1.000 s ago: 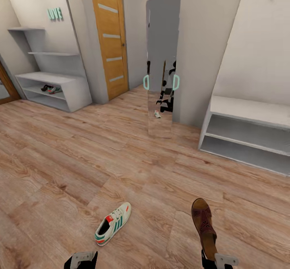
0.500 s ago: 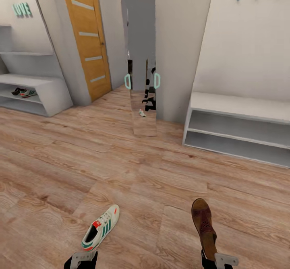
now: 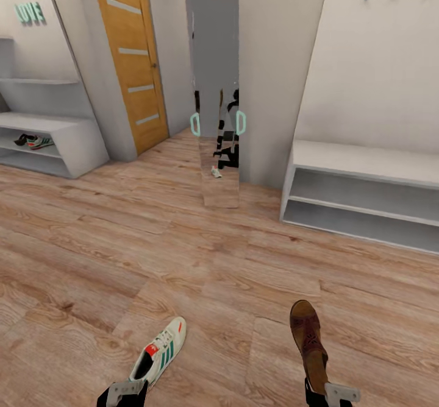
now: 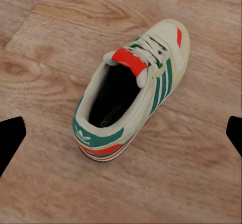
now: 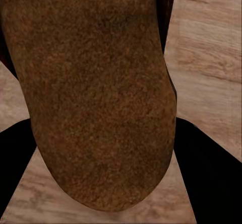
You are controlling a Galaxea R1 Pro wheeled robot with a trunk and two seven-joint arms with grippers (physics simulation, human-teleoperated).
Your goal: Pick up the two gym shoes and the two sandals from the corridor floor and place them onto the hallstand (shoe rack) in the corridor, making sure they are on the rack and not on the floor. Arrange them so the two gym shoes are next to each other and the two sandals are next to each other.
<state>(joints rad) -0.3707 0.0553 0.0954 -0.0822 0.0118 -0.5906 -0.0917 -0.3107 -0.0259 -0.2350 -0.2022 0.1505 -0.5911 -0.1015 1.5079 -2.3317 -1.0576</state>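
Gym shoe [image 3: 159,356] lies on the wood-plank floor [image 3: 183,261] in the head view, near the bottom edge, toe angled toward the tall mirror panel [image 3: 214,90]. Left gripper [image 3: 122,393] sits just beside its heel; finger spacing cannot be told here. Sandal [image 3: 308,343] is well apart from the gym shoe, across from it, toe pointing toward the low white bench [image 3: 366,194]; its heel end meets the right gripper [image 3: 332,393]. Far from the mirror, past the wooden door [image 3: 128,60], stands the hallstand [image 3: 49,145], with a dark sandal and a second gym shoe [image 3: 33,141] side by side in its upper shelf slot.

Left wrist view: gym shoe [image 4: 132,90] rests upright on the planks, opening facing the camera, orange-red tongue patch and green stripes clear. Two dark fingertips [image 4: 10,141] show at opposite edges, spread wide, both clear of the shoe.

Right wrist view: sandal [image 5: 96,83] fills most of the frame, a brown grainy surface very close. Dark fingers [image 5: 209,168] flank its rounded end on both sides, pinching it.
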